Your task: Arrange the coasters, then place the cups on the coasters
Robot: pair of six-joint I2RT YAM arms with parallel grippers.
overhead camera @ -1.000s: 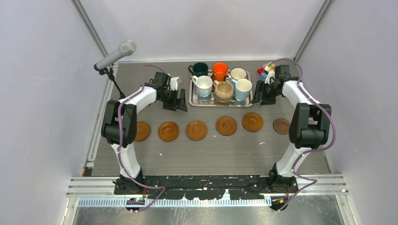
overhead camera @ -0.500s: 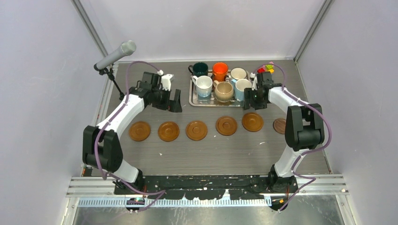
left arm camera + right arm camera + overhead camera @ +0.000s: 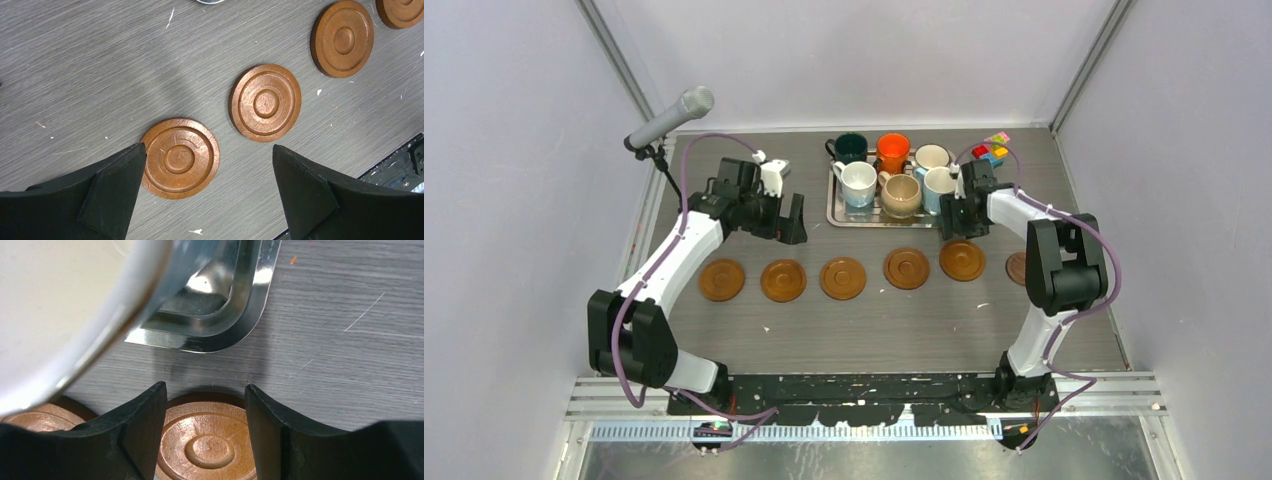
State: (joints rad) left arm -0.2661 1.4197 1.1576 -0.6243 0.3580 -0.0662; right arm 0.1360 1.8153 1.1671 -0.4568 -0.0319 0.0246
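Left tool (image 3: 207, 150) spread wide, empty, over row of flat round brown wooden coasters (image 3: 843, 278) across mid-frame. Right tool (image 3: 205, 390) parted, gripping nothing, beside light blue ceramic mug (image 3: 938, 184) on rectangular silver tray (image 3: 894, 224), upper centre. Likely lining up first pick.

Qty in view: 6 coasters (image 3: 843, 278), 6 cups (image 3: 901, 193), 1 tray (image 3: 835, 219), 1 mic (image 3: 670, 117).
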